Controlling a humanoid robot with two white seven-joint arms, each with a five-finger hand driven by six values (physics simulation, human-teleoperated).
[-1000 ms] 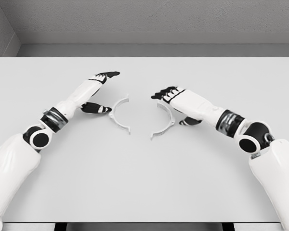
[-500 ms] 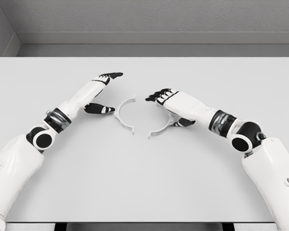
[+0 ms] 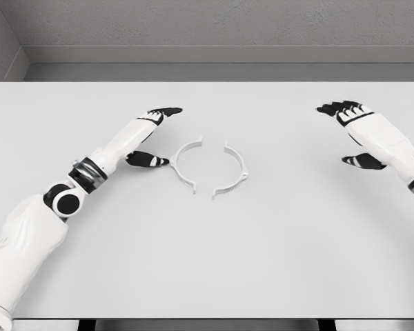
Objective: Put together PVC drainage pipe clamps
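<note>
Step in hand: closing the two clamp halves into one ring, judged from how they lie.
Left robot hand [image 3: 150,135]: fingers spread, holding nothing; its thumb tip lies just beside the outer curve of the left clamp half [image 3: 184,163].
Right robot hand [image 3: 355,132]: open and empty, well apart from the parts, out toward the right edge of the surface [image 3: 207,276].
Right clamp half [image 3: 234,172]: lies just beyond the left half, on the side away from the left robot hand; the two arcs face each other with gaps at the far and near ends.
Doing it well: push the left half gently from its outer curve, straight toward its mate, so the end tabs meet squarely; a skewed push would likely spin the loose arc.
Risk: the right half is unbraced and may slide away.
Change from earlier: the right robot hand has withdrawn from its half; the halves sit closer together; the left robot hand has advanced slightly.
</note>
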